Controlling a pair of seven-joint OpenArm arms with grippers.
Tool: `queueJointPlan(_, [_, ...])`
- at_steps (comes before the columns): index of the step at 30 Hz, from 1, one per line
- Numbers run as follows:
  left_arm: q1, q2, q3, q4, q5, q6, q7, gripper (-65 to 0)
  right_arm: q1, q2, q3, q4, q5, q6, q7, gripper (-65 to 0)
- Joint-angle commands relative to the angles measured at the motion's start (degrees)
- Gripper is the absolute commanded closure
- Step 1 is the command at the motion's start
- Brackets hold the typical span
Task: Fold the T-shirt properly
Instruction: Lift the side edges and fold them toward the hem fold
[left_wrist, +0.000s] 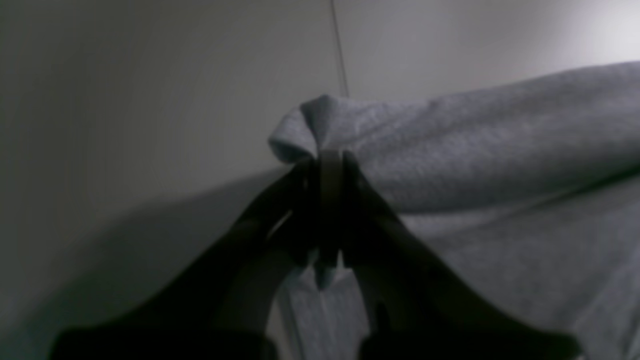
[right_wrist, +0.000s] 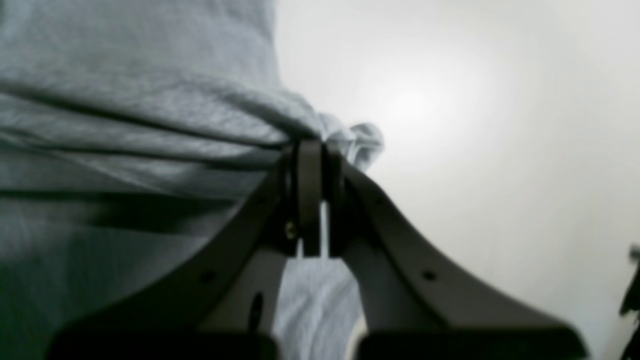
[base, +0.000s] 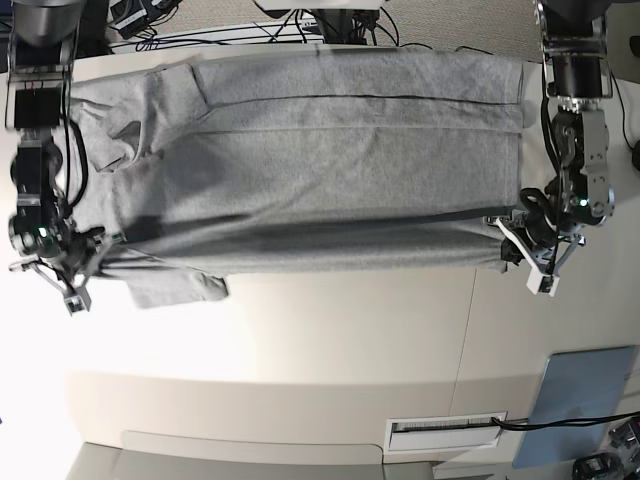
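The T-shirt (base: 320, 150) is spread lengthwise across the far part of the white table (base: 330, 340), its grey fabric reaching nearly from the left edge to the right edge. One long edge is lifted off the table and stretched between the two arms. The left end effector (left_wrist: 330, 160) is closed tight on a bunched corner of the cloth at the right of the base view. The right end effector (right_wrist: 312, 150) is clamped on a gathered corner at the left, where a sleeve (base: 180, 290) hangs just beside it. A blue-grey board (base: 585, 405) lies at the near right, well apart from the shirt.
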Motion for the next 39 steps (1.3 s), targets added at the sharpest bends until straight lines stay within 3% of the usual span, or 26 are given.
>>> queueJointPlan(1, [0.3,-1.3,-1.7,2.1,-0.8,0.4,-0.6,0.0,-0.9,1.6,2.5,3.0,-0.7,-0.6,0.3,0.0])
queueJointPlan(6, [6.0,-1.3,-5.5,7.4,-3.9,-2.8,1.7,0.0,-12.4,1.6,9.8,14.0,-0.7,-0.7,-0.7,0.0])
queueJointPlan(15, [13.0,-1.3,-5.8,7.8,-4.4,-2.8,1.6,0.0,-28.4,-0.7,19.2,24.7,-1.3,-2.0,-0.6,0.0])
queueJointPlan(20, [14.9,-1.3,-5.8,7.8,-4.7,-2.8,1.7,0.0,-33.7,-1.4,20.6,28.2,-1.4,-2.1,-0.7,0.0])
queueJointPlan(24, [16.0,-1.3,-5.8,7.8,-4.7,-3.0,1.7,0.0,-36.4,-1.4,20.6,29.8,-1.7,-3.4,-0.4,0.0])
queueJointPlan(27, [16.4,-1.3,-5.8,7.8,-4.8,-5.0,2.0,0.0,-37.0,-1.4,20.6,29.8,-3.8,-4.6,-0.3,0.0])
queueJointPlan(39, [16.4,-1.4,-5.8,8.0,-4.8,-5.7,4.3,0.0,-37.0,-1.4,20.6,29.8,-4.2,-4.7,-0.7,0.0])
